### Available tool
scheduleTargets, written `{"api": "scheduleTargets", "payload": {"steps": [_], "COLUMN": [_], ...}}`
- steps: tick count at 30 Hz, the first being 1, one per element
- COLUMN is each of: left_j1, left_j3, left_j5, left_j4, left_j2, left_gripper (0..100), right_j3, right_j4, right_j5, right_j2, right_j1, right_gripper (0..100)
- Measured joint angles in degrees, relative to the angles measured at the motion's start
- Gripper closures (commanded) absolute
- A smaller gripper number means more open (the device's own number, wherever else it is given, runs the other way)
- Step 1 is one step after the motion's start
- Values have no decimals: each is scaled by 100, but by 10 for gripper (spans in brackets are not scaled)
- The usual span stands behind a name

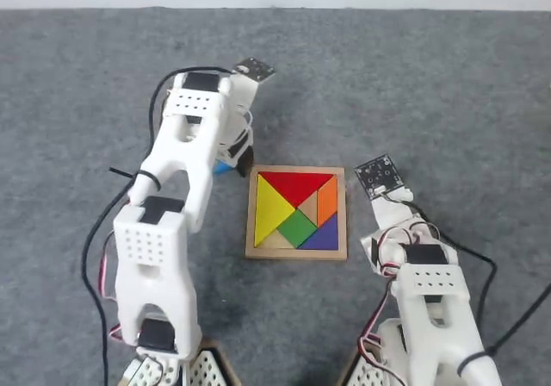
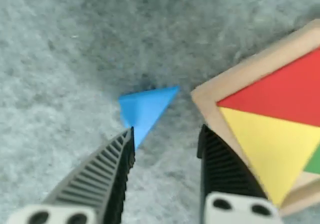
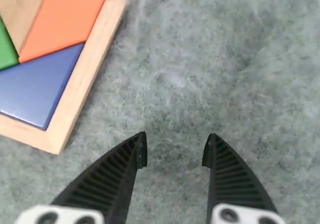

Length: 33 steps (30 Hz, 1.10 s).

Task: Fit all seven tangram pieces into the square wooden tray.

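Observation:
The square wooden tray (image 1: 253,227) lies mid-table holding a red (image 1: 297,185), yellow (image 1: 272,209), green (image 1: 299,227), orange (image 1: 327,203) and dark blue piece (image 1: 324,237); bare wood shows at its near-left corner and centre. A light blue triangle (image 2: 145,109) lies flat on the carpet just outside the tray's corner (image 2: 210,91). My left gripper (image 2: 166,134) hangs open just over it, one fingertip (image 2: 125,149) at the triangle's point, the other beside the tray's rim. My right gripper (image 3: 175,151) is open over bare carpet near the tray's corner (image 3: 60,134) with the dark blue piece (image 3: 35,86).
Grey carpet covers the table. The left arm (image 1: 176,188) stretches along the tray's left side; the right arm (image 1: 426,291) stands at the near right. Cables trail beside both arms. Open carpet lies beyond and right of the tray.

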Motion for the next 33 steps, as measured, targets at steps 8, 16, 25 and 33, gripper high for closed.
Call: {"api": "scheduleTargets", "payload": {"steps": [8,16,25,33], "left_j1": [-237,-220,-220,-229], "left_j3": [-378,-431,-484,-501], "left_j5": [-1407,-2936,-3226,-3262], "left_j4": [-79,-79,-211,-404], "left_j2": [9,9,853,862], "left_gripper": [784,784,786,783], "right_j3": [0,0,0,0], "right_j4": [0,0,0,-53], "right_j5": [0,0,0,0], "right_j2": [0,0,0,0], "right_j1": [0,0,0,0], "right_gripper": [815,815,815,815]}}
